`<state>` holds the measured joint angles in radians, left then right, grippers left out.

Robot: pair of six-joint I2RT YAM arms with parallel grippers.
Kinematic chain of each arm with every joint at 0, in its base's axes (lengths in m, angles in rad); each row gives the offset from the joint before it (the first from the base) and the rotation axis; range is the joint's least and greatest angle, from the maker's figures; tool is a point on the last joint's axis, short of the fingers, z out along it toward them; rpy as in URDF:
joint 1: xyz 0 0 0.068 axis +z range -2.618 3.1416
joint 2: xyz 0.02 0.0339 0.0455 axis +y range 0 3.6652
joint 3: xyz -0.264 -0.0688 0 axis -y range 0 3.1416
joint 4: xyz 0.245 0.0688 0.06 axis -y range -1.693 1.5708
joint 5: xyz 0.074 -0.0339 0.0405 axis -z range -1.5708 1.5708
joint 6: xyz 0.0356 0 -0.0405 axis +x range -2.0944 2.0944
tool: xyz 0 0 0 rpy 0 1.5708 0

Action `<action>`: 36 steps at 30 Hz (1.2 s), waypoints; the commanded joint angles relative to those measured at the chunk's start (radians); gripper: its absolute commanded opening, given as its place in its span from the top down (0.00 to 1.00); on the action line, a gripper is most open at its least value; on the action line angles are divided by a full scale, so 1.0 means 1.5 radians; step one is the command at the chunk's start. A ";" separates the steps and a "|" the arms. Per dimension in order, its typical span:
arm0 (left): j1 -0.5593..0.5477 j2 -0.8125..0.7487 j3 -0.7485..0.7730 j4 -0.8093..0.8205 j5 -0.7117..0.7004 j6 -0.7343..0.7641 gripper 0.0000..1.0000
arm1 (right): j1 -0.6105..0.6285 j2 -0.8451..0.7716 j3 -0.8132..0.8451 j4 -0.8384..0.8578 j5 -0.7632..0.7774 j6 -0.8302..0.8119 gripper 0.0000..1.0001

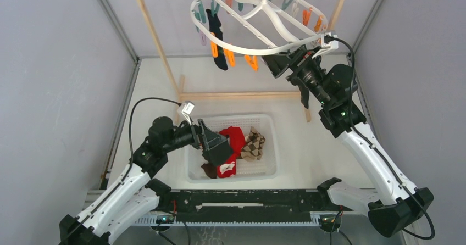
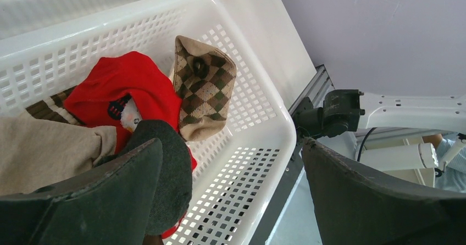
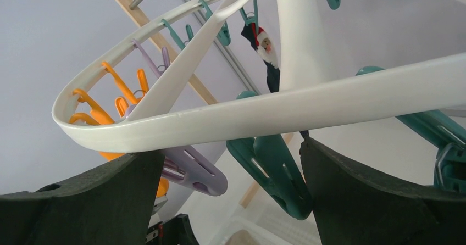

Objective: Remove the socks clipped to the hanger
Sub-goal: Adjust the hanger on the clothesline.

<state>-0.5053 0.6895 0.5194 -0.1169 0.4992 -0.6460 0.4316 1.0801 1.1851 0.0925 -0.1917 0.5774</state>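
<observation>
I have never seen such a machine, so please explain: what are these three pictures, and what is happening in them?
Two robot arms stand at a table's near edge. One camera looks down from above; two more sit on the wrists.

The left end effector hangs open over a white basket holding removed socks: a red sock, an argyle sock, and striped, beige and dark ones.

The right end effector is raised to the white hanger, its open fingers either side of the rim, among empty clips. Neither holds anything.

Two dark socks are still clipped to the hanger.
</observation>
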 commanded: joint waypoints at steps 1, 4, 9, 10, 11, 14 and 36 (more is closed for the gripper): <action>0.003 0.005 0.041 0.032 -0.002 0.010 0.00 | -0.005 -0.016 0.025 -0.019 0.070 0.021 0.00; 0.003 0.006 0.041 0.034 -0.002 0.010 0.00 | -0.001 -0.018 0.025 -0.019 0.103 0.047 0.00; 0.002 -0.001 0.036 0.034 -0.001 0.009 0.00 | 0.001 -0.014 0.024 -0.001 0.115 0.089 0.00; 0.002 -0.002 0.035 0.034 0.000 0.008 0.00 | 0.002 -0.014 0.025 0.004 0.113 0.092 0.00; 0.002 -0.003 0.035 0.034 -0.001 0.008 0.00 | 0.003 -0.012 0.024 0.010 0.112 0.092 0.00; 0.003 -0.005 0.042 0.034 -0.001 0.007 0.00 | 0.008 -0.009 0.025 0.009 0.115 0.089 0.00; 0.000 0.204 0.651 -0.039 -0.037 0.003 0.01 | 0.019 0.025 0.025 -0.022 0.124 0.011 0.00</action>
<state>-0.5053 0.9195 1.3598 -0.1894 0.4484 -0.6468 0.4656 1.0958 1.1873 0.0990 -0.0868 0.6060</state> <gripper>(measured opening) 0.996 0.993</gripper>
